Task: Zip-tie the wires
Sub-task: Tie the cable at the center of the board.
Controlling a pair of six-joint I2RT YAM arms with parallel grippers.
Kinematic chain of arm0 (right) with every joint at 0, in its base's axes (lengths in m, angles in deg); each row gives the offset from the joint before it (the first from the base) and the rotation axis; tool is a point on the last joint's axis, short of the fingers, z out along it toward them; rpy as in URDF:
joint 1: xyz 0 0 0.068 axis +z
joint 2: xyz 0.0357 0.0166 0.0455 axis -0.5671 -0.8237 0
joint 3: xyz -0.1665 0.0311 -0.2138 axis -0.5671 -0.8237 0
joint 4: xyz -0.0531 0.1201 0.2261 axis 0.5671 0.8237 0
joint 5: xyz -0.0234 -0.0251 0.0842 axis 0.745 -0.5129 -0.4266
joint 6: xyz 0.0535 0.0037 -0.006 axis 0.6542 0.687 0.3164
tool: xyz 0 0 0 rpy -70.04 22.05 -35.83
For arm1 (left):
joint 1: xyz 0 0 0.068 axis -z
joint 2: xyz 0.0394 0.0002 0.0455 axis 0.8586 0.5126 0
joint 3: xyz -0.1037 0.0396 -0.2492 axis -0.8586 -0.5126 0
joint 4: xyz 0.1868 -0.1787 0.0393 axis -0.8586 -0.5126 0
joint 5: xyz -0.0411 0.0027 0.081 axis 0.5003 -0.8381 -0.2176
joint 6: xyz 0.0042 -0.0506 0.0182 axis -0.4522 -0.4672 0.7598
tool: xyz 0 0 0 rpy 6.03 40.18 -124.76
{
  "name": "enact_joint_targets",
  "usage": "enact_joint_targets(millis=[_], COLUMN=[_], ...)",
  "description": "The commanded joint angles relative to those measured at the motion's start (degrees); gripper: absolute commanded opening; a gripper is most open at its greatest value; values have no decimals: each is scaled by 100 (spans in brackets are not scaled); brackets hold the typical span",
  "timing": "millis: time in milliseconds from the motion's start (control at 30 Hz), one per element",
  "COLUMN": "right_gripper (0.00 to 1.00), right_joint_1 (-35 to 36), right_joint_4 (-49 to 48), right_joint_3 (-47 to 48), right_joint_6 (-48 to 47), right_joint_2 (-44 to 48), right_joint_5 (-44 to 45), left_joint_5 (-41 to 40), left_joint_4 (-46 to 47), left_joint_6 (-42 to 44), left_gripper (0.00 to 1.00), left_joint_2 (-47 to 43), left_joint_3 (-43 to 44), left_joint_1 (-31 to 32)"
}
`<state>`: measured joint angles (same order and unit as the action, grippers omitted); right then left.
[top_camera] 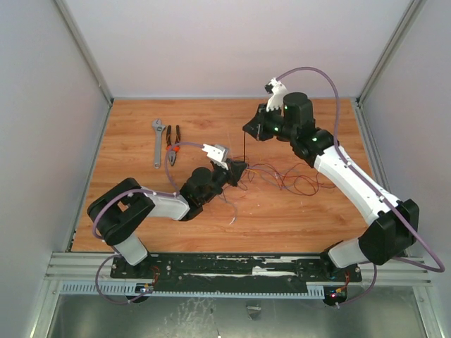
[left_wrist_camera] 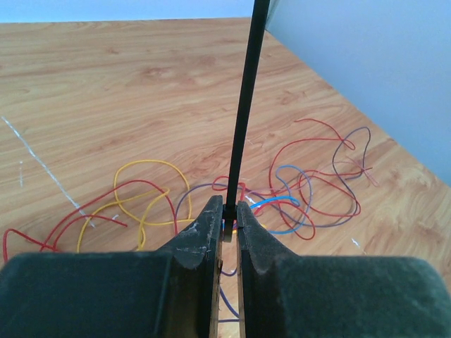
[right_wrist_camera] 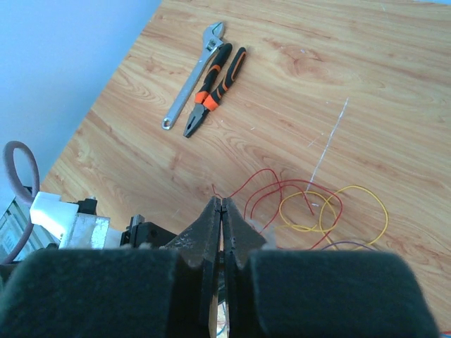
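The zip tie (top_camera: 244, 149) is a thin dark strip standing upright over the table, held at both ends. My left gripper (top_camera: 242, 169) is shut on its lower end, and the strip rises from the jaws in the left wrist view (left_wrist_camera: 243, 113). My right gripper (top_camera: 247, 132) is above, shut on the strip's top end; its jaws are pressed together in the right wrist view (right_wrist_camera: 222, 204). The wires (top_camera: 285, 177) lie loose on the wood just right of the left gripper; red, yellow, blue and purple strands show in the left wrist view (left_wrist_camera: 296, 201) and the right wrist view (right_wrist_camera: 317, 204).
A grey adjustable wrench (top_camera: 158, 143) and orange-handled pliers (top_camera: 172, 146) lie at the back left, also in the right wrist view, wrench (right_wrist_camera: 194, 74) and pliers (right_wrist_camera: 215, 88). Pale walls enclose the wooden table (top_camera: 141, 113) on three sides.
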<state>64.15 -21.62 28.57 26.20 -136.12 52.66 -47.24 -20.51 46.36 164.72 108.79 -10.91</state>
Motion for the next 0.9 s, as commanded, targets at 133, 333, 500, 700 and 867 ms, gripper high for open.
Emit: enact_joint_targets(millis=[133, 333, 500, 700, 867], right_gripper=[0, 0, 0, 11, 56], right_joint_1=[-35, -70, -110, -250, -566], right_joint_4=[-551, -511, -608, -789, -731], right_joint_3=[437, 417, 266, -219, -673], right_joint_6=[-57, -43, -69, -289, -509], right_joint_2=[151, 154, 317, 690, 1270], right_joint_5=[286, 215, 121, -593, -1027], left_joint_5=[-50, -113, -163, -353, -458], left_joint_4=[-433, -473, -659, -1457, -2055], left_joint_6=[86, 100, 104, 118, 13], left_gripper=[0, 0, 0, 0, 0], left_joint_2=[241, 212, 123, -312, -563], left_joint_3=[-156, -140, -54, 279, 534], left_joint_1=[98, 97, 97, 97, 91])
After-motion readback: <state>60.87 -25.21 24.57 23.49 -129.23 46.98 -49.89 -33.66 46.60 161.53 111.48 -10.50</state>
